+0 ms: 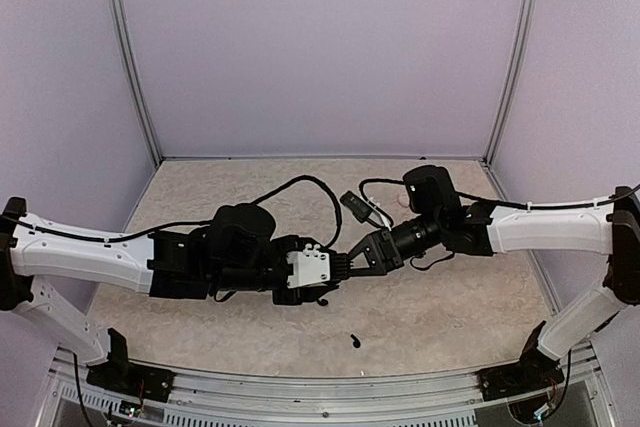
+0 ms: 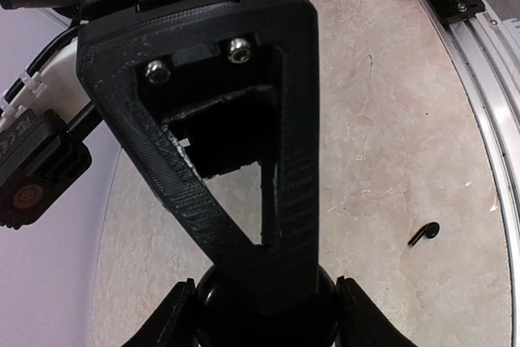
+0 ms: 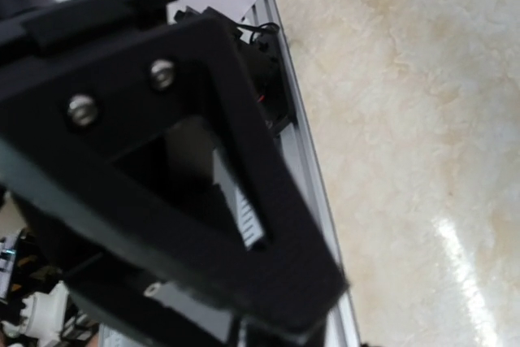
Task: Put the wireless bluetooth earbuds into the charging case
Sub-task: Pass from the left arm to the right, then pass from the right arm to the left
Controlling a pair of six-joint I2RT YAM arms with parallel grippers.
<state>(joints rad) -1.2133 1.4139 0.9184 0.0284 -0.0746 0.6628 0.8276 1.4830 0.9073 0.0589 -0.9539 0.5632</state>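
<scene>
lavender walls, beige marbled tabletop (image 1: 450, 327), both arms reaching in to meet mid-air over the middle. left arm (image 1: 90, 252) comes in low from the left edge, wrist level, so the left gripper (image 1: 335, 269) presents its load toward the other arm. in the left wrist view its fingers (image 2: 175, 318) sit either side of a round black body, read as the charging case (image 2: 327, 310), touching it on both sides: jaws partway in and gripping the case, held off the table as a fixed target. lid state hidden. just right of that, the right gripper (image 1: 353, 259) noses in tip to tip; one of its fingers fills the left wrist view right over the case. right wrist view is blurred, mostly its own finger plus the frame rail (image 3: 309, 168); cannot tell how wide the right jaws stand. one earbud (image 1: 354, 339) lies loose on the table near the front edge, well apart from both grippers. second bud lies on the table just below the left gripper. judgement: both loose buds yet to fetch. right arm (image 1: 550, 227) stretches back to the right edge.
</scene>
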